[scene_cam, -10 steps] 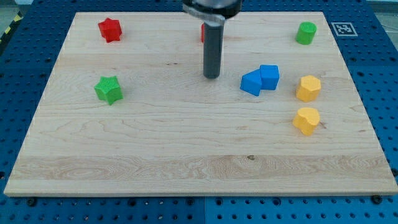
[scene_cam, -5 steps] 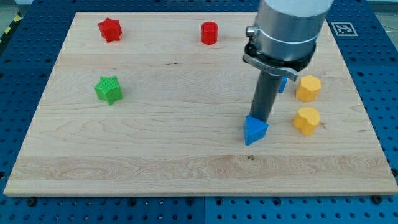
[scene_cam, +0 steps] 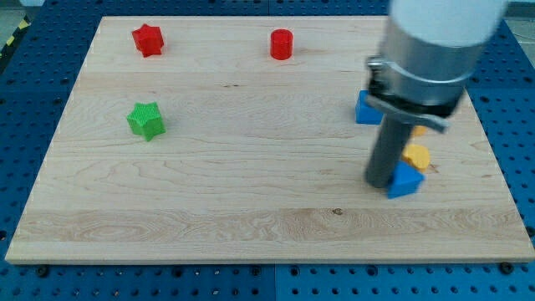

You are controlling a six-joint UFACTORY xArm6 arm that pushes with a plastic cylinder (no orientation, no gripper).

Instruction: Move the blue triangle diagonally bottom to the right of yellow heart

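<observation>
The blue triangle (scene_cam: 405, 181) lies at the view's lower right, touching the lower edge of the yellow heart (scene_cam: 416, 155), which the rod partly hides. My tip (scene_cam: 380, 182) rests on the board just left of the triangle, against it. A second blue block (scene_cam: 367, 109) sits above, at the rod's left. Another yellow block (scene_cam: 417, 130) is almost wholly hidden behind the arm.
A red star (scene_cam: 147, 39) is at the view's top left and a red cylinder (scene_cam: 282, 43) at top centre. A green star (scene_cam: 146, 120) is at the left. The board's right edge (scene_cam: 493, 159) is close to the blocks.
My tip has pushed the blue triangle to the right, from the board's middle right to just below the yellow heart. The arm now hides the upper yellow block and the green cylinder.
</observation>
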